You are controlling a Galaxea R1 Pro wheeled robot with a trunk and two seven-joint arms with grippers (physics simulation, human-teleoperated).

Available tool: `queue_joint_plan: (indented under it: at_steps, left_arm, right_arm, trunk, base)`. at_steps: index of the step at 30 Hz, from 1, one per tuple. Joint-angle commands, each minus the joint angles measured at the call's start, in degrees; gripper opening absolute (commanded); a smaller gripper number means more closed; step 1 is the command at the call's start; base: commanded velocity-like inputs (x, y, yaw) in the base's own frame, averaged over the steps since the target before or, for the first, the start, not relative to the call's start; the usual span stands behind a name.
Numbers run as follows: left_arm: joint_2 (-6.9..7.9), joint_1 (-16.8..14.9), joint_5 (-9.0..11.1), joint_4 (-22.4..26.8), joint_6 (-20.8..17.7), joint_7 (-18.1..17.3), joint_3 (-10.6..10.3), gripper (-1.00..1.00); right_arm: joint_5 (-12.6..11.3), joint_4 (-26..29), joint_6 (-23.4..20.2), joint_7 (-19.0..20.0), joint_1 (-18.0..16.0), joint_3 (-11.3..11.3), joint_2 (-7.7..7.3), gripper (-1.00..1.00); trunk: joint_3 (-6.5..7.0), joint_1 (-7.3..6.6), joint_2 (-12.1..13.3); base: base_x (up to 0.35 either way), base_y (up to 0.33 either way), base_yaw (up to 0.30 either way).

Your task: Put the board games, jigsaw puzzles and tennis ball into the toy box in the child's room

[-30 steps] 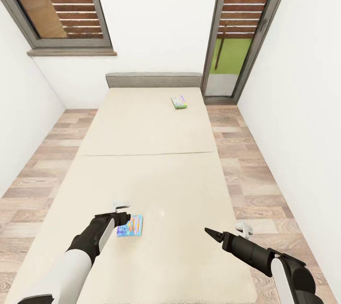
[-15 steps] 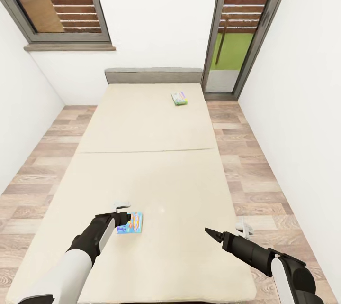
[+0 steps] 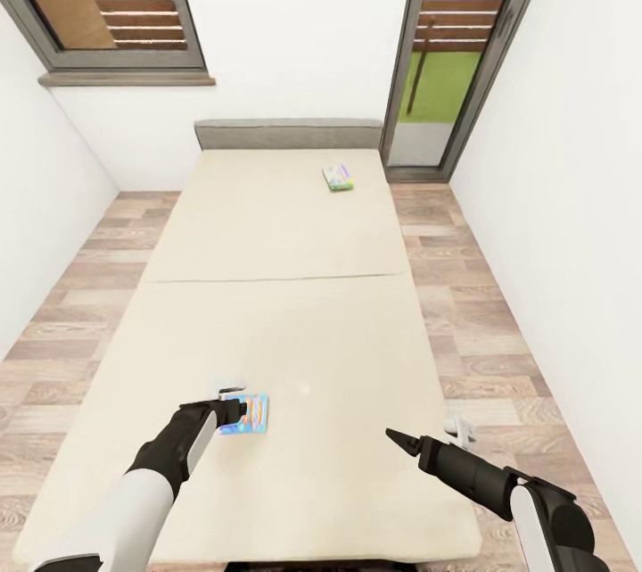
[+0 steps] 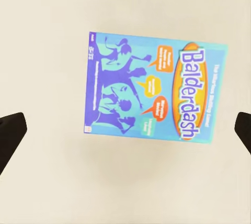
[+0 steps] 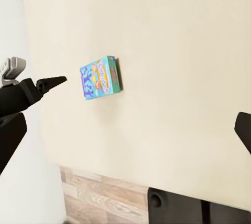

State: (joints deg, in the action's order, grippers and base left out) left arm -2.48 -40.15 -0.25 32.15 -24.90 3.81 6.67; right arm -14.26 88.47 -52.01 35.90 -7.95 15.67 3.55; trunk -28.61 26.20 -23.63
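The bed [image 3: 267, 286], beige-sheeted with a dark grey headboard, is seen running from 6 o'clock to 12 o'clock in the head view, between wood-plank floor [image 3: 481, 304] on both sides. Two board games are left flat on it: the white-and-green box [image 3: 337, 178] near the headboard at about 1 o'clock, and the small blue box [image 3: 247, 413] near the foot at about 7 o'clock.

The left gripper [image 3: 234, 410] is held directly over the blue box, presumably so the box can be taken from above. In the left wrist view its fingers [image 4: 9, 135] are set wide apart on either side of the box, whose "Balderdash" title is legible there but not from the head. The right gripper [image 3: 399, 440] is held out over the sheet at 5 o'clock, its fingers parted in the right wrist view and nothing between them; that view also presents the blue box's thickness and the left gripper beside it.
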Motion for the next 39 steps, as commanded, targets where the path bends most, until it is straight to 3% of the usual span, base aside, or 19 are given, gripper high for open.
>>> queue_joint_plan:
  at_steps: [1,23,31,39]
  left_arm:
    - [-0.07,0.0,0.0,0.1,-0.3,0.1,0.3,1.00]
    - [0.16,-0.3,0.1,0.7,-1.2,0.2,0.7,1.00]
    - [0.61,-10.1,0.0,1.2,-8.8,-0.1,0.8,1.00]
    - [2.02,-15.5,0.0,0.6,-10.5,-0.2,1.0,1.00]
  right_arm:
    - [0.1,0.0,-0.3,0.3,0.0,0.1,0.06,1.00]
    - [0.3,0.0,-0.3,0.3,0.0,0.1,0.16,1.00]
    - [0.2,0.0,-0.4,0.3,0.0,0.1,0.08,1.00]
    - [0.3,0.0,-0.4,0.3,0.0,0.1,0.06,1.00]
  trunk:
    - [-0.18,0.02,-0.1]
    - [-2.25,0.02,-0.1]
    - [-3.00,0.02,-0.1]
    - [-3.76,0.02,-0.1]
  base:
    - [0.000,0.000,0.000]
    - [0.000,0.000,0.000]
    - [0.000,0.000,0.000]
    - [0.000,0.000,0.000]
